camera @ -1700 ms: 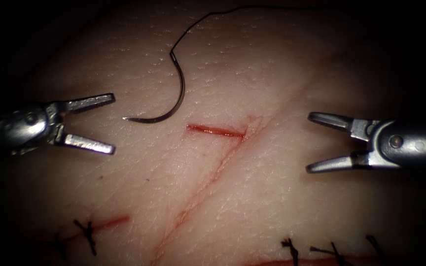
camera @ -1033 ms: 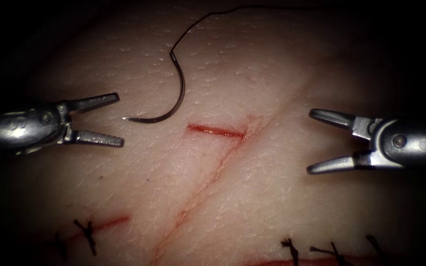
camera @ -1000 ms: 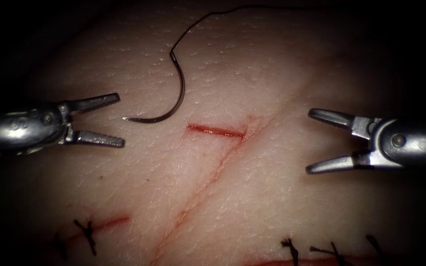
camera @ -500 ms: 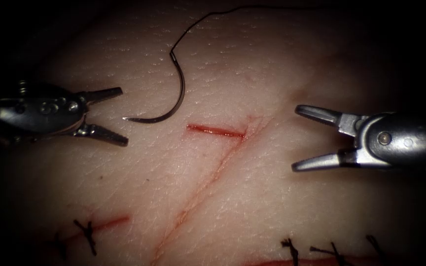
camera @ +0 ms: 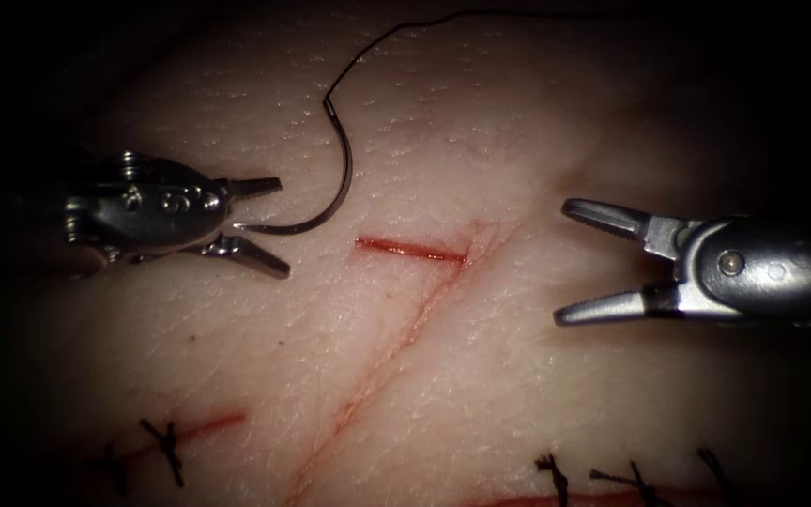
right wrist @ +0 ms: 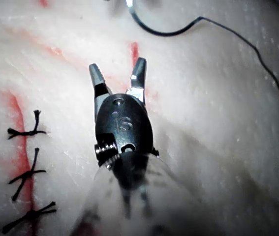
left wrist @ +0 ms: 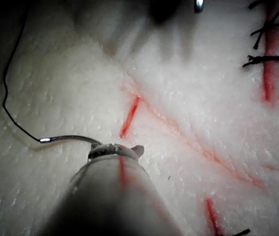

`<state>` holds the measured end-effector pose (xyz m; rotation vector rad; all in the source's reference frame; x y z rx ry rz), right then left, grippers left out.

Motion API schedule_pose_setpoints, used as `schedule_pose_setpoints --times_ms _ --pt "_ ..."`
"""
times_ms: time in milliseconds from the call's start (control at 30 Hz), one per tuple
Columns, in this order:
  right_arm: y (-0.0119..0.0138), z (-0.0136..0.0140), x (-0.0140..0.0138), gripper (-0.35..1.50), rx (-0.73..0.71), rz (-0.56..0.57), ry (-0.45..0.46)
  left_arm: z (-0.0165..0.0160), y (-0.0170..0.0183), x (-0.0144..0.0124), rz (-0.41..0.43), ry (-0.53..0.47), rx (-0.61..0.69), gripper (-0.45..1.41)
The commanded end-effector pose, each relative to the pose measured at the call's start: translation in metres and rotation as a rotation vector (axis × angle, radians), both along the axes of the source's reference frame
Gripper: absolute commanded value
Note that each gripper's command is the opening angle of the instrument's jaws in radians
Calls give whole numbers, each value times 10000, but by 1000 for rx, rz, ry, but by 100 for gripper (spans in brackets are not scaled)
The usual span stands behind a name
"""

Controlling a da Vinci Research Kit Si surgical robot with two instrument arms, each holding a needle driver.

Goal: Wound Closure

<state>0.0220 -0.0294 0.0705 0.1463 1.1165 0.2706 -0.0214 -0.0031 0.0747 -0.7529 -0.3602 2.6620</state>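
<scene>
The curved needle (camera: 340, 178) lies flat on the tissue (camera: 481, 122), left of and above the short red cut (camera: 412, 249), not in the tissue. Its black thread (camera: 377, 38) runs up and away from its blunt end. My left tool (camera: 282, 228) is open, its jaws standing to either side of the needle's pointed end, holding nothing. On the right of the cut my right tool (camera: 561, 263) is open and holds nothing. The left wrist view has the needle (left wrist: 65, 139) just ahead of the left tool (left wrist: 115, 147). The right wrist view has the right tool (right wrist: 117, 66) open short of the cut (right wrist: 134, 49).
A faint red scratch line (camera: 377, 366) runs diagonally down from the cut's right end. Older cuts with black knotted stitches sit at the lower left (camera: 169, 437) and lower right (camera: 631, 479); the stitches (right wrist: 28, 172) are also beside the right tool's shaft.
My left tool has moved right and turned, its open jaws now around the needle's pointed end. The right tool shifted a little left, then stayed. The needle has not moved.
</scene>
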Motion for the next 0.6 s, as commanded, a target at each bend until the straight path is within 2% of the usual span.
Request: schedule_pose_setpoints --times_ms 33,600 --pt "-6 6 7 91 2 -4 1 10 -1 -6 1 -1 -5 65" --pt "-7 5 12 99 3 -1 -3 50 -10 -1 34 46 30 65"
